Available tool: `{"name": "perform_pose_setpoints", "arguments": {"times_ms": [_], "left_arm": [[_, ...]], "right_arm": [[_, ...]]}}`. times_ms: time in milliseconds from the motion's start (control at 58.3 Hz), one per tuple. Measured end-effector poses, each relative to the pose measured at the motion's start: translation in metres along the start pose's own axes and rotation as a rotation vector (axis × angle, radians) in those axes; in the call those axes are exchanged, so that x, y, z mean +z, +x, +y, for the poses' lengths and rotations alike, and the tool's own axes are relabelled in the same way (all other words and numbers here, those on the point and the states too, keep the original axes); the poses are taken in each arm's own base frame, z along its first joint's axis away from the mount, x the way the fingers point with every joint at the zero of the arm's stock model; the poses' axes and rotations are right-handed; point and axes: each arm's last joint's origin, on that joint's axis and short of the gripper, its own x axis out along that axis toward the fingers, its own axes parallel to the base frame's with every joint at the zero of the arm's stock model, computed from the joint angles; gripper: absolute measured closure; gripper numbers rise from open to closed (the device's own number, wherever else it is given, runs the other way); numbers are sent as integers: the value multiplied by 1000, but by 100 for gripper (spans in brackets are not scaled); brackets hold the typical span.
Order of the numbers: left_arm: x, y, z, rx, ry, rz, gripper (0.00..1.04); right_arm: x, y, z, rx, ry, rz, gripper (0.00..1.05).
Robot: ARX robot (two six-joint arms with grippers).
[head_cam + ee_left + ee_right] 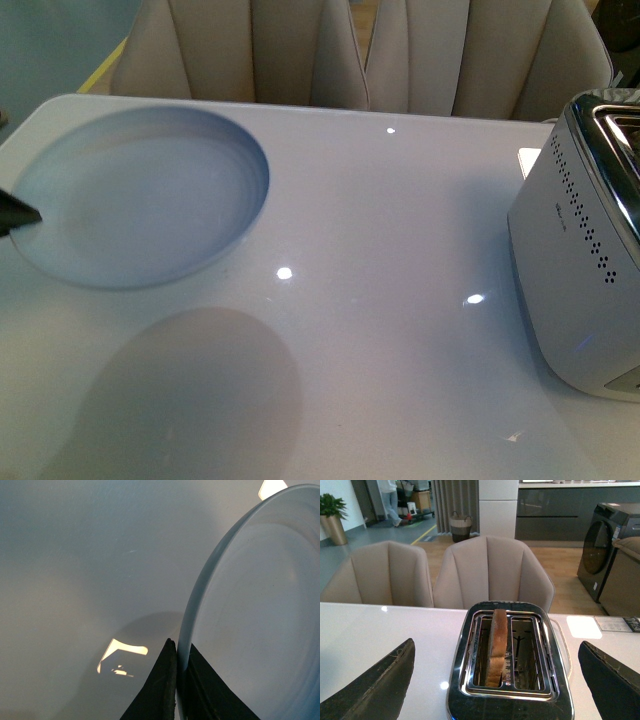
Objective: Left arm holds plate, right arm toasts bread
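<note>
L gripper is clamped on the plate rim, one finger above and one below. It's an edge pinch only, nothing under the centre. The plate looks lifted off the worktop, going by the shadow beneath it, and it sits well left of the toaster. R gripper hangs over the toaster w/ fingers wide apart, holding nothing. The bread stands on edge in one slot, top just proud of the rim, and the other slot is empty. Can't tell if it's toasted.

Risks as I see them:
- Glossy rim plus a thin pinch means the plate could swivel or slip if I move L arm fast, or once the bread's weight lands off-centre.
- Not much bread shows above the slot. If R comes down off-line, a finger hits the chrome or goes into the empty slot, and a shallow nip could tear the crust.
- Plate and toaster are well apart, so a dropped slice lands on the worktop. I'd bring the plate closer first.
- R wrist cam can't see the plate and front cam can't see R gripper, so I've got no single view for the handover.
</note>
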Motion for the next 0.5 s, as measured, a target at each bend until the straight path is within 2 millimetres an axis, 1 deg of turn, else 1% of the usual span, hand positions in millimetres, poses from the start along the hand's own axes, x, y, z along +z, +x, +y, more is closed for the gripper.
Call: {"name": "perform_pose_setpoints", "arguments": {"times_ms": [86,308,497], "left_arm": [[-7,9,14,-1,29,19,102],[-12,26,33,-16,75,50,102],[-16,41,52,14,64,77,102]], "right_arm": [[0,0,0,0,0,0,9],[0,0,0,0,0,0,9],[0,0,0,0,0,0,9]]}}
